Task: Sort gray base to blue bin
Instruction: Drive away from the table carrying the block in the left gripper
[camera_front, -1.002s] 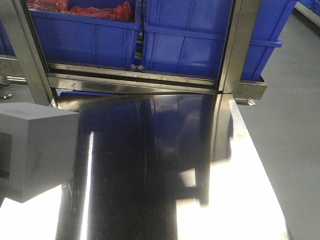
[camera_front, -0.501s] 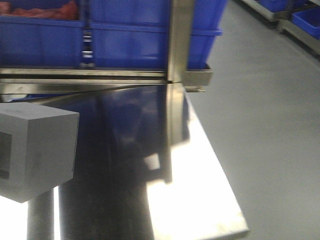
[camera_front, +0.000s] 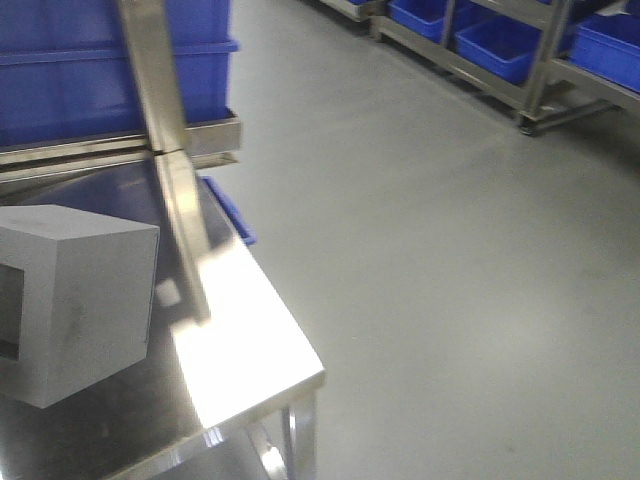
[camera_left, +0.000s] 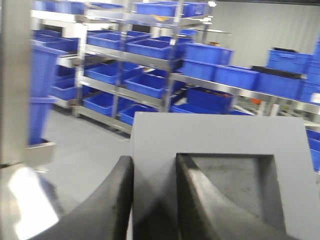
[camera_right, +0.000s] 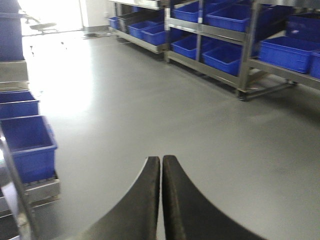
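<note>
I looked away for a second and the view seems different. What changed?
The robot seems to have turned right: the blue bins slid to the front view's left edge, and open floor and shelves appeared. The gray block, held in the left gripper, kept its spot in view.

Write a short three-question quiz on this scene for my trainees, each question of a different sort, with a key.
1. True or false: the right gripper is open and holds the gray base.
2. Multiple choice: how does the left gripper meet the gray base?
A. It clamps one wall, with one finger inside the recess and one outside.
B. It hovers apart from it.
C. It presses flat on a plain side.
3. Fill in: the background bins are coloured ___.

Key: 1 false (it is shut and empty); 2 A; 3 blue.
</note>
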